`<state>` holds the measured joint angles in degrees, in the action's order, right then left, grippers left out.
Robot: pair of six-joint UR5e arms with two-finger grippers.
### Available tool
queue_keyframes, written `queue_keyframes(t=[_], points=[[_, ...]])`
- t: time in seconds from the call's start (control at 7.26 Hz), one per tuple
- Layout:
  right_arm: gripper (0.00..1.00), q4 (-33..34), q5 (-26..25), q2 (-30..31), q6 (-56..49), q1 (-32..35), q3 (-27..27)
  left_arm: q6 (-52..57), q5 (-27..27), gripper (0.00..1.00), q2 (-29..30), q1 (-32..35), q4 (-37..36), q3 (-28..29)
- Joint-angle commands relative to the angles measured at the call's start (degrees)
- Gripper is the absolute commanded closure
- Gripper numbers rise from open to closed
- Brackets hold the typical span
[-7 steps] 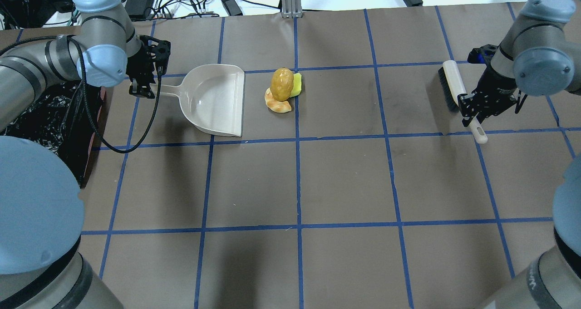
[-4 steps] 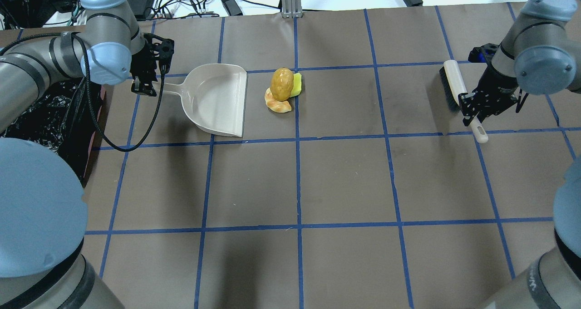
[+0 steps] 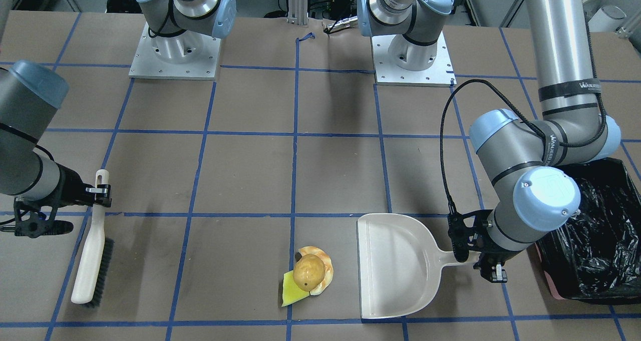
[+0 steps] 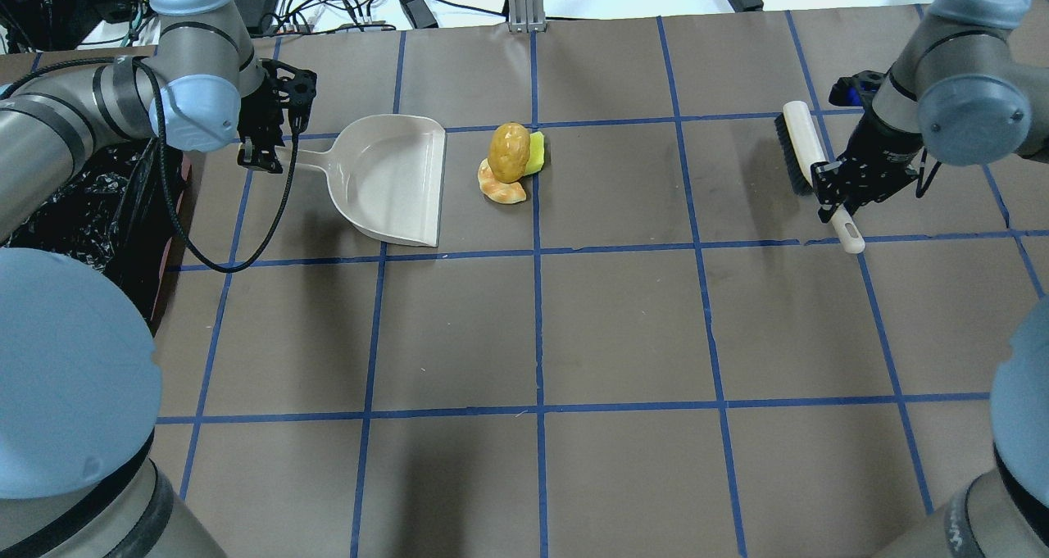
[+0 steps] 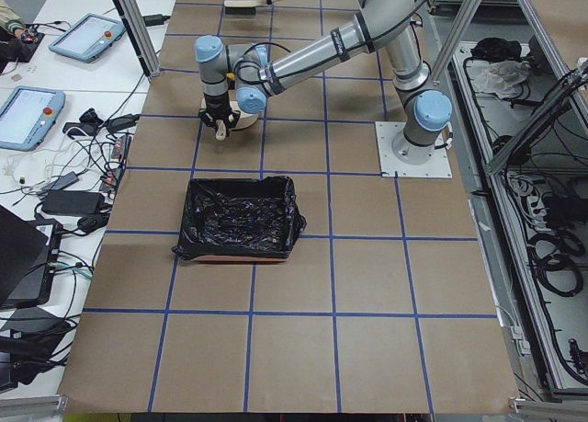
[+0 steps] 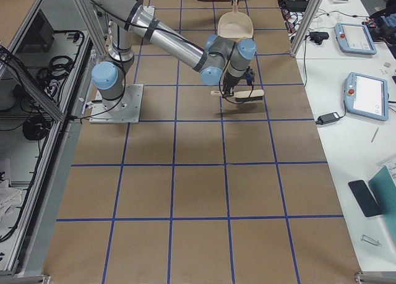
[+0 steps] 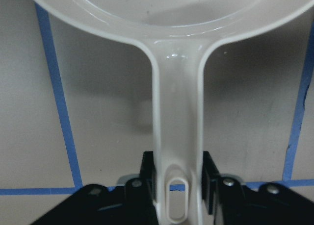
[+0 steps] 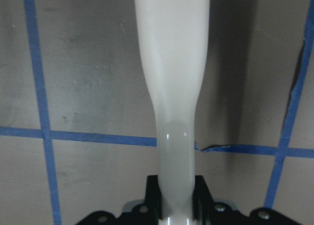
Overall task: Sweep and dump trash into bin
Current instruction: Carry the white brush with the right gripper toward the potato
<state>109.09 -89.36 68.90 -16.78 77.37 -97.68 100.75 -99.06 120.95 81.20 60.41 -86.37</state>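
Trash [image 4: 510, 163] lies piled on the counter [image 4: 623, 320] just beside the dustpan [image 4: 393, 179] squeezed by the left gripper [image 4: 265, 153], the right gripper [image 4: 832, 201] squeezes the brush [image 4: 799, 138], and sweeping and dumping into the bin [image 3: 601, 253] remain.

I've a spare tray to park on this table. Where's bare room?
Barest: the squares between the row of dustpan, trash and brush and the robot's bases. Also the gap between trash and brush. Crowded: dustpan mouth beside trash, and its handle end by the bin.
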Motion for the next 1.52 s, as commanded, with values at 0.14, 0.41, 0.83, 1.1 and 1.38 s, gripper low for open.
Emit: queue_keyframes(t=[0.14, 0.41, 0.83, 1.1, 1.38], points=[[1.00, 0.68, 5.66, -0.08, 13.92, 11.72, 1.25, -0.11, -1.39, 0.77, 0.25, 0.89, -0.03, 0.15], [1.00, 0.68, 6.48, -1.56, 21.94, 16.21, 2.75, -0.12, -1.48, 0.77, 0.17, 1.07, -0.03, 0.15], [1.00, 2.00, 9.21, -4.29, 32.74, 21.13, 4.85, -0.55, -1.40, 0.77, 0.25, 1.07, -0.03, 0.15], [1.00, 2.09, 9.12, -7.88, 36.12, 24.04, 8.63, -1.26, -1.40, 0.77, 0.25, 1.16, -0.03, 0.15], [1.00, 2.96, 9.21, -8.78, 36.21, 25.62, 9.26, -2.31, -1.48, 0.77, 0.34, 1.25, -0.20, 0.24]])
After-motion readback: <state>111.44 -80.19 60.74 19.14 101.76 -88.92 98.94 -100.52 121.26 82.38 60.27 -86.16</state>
